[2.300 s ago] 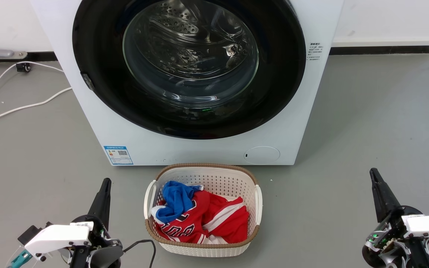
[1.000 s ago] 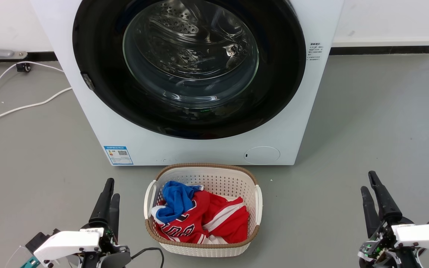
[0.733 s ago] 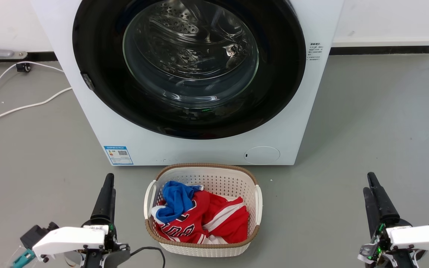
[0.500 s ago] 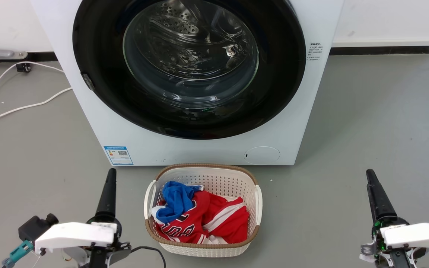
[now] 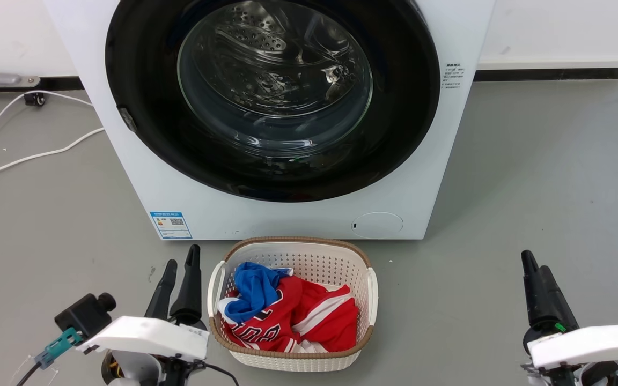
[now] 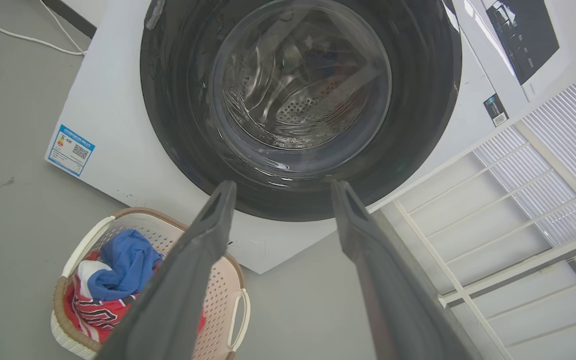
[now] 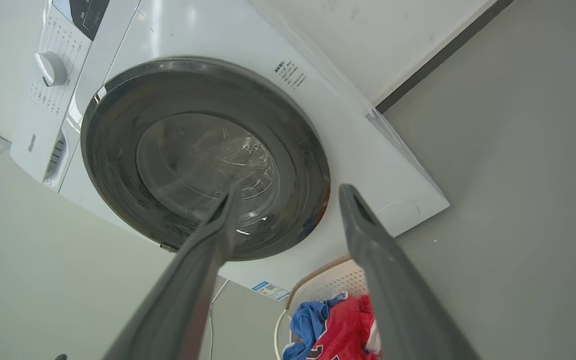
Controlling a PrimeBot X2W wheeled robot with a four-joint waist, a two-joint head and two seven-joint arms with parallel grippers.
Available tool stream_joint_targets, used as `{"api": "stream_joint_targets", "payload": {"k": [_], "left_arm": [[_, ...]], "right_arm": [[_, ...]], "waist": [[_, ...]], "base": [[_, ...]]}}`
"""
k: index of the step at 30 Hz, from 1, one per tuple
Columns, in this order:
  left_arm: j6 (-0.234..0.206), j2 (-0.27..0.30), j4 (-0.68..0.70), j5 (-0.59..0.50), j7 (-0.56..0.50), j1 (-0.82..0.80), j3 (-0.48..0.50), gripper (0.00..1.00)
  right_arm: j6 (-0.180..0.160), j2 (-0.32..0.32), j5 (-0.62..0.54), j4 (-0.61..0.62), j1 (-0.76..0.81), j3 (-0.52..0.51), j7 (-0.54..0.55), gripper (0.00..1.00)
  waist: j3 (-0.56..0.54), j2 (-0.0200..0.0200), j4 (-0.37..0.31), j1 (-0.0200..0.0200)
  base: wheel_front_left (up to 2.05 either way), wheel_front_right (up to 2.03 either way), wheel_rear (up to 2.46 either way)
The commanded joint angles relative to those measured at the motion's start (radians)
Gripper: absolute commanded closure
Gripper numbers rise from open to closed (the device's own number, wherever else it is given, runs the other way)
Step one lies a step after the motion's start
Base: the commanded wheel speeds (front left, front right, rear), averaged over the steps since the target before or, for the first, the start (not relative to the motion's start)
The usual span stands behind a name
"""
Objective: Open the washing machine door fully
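Washing machine door (image 5: 271,96): sits shut, flush in the front of the washing machine (image 5: 287,220), and spans nearly the full width of that front. Shows the perforated steel drum through the clear centre window. Bears no contact from either gripper.

Left gripper (image 5: 183,256): hovers over the grey floor (image 5: 529,177) at the lower left of the head view, just beside the left rim of the laundry basket (image 5: 290,247). Points up toward the machine, well short of the door. Stands with fingers parted in the left wrist view (image 6: 284,185) and holds nothing.

Right gripper (image 5: 533,262): hovers at the lower right, well apart from basket and machine. Stands with fingers spread in the right wrist view (image 7: 288,192), empty, aimed at the door's lower part.

Laundry basket: rests on the floor directly before the machine, below the door. Contains a red garment (image 5: 314,316) with a blue garment (image 5: 252,287) on top.

Machine front, low: carries a blue label (image 5: 170,224) at left and a round flap (image 5: 377,224) at right.

White cable (image 5: 30,155): lies on the floor to the machine's left.
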State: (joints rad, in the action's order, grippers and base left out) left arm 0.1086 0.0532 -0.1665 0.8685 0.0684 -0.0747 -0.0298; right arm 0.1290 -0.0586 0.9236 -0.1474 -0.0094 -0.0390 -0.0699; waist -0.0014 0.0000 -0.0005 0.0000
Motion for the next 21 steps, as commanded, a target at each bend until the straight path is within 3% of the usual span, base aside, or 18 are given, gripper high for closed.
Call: {"api": "stream_joint_targets", "payload": {"k": [1, 21], "left_arm": [[-0.009, 0.007, 0.010, -0.055, 0.013, -0.007, -0.011, 0.00], [-0.058, 0.026, -0.021, -0.333, 0.072, -0.016, -0.084, 0.00]], "right_arm": [[0.001, -0.004, -0.069, 0.020, -0.001, 0.001, -0.009, 0.00], [0.002, 0.001, -0.362, 0.067, 0.035, 0.024, -0.011, 0.00]], "waist": [[-0.001, 0.0000, 0.000, 0.0000], [-0.002, 0.0000, -0.004, 0.0000]], "base": [[0.00, 0.00, 0.00], [0.00, 0.00, 0.00]]}}
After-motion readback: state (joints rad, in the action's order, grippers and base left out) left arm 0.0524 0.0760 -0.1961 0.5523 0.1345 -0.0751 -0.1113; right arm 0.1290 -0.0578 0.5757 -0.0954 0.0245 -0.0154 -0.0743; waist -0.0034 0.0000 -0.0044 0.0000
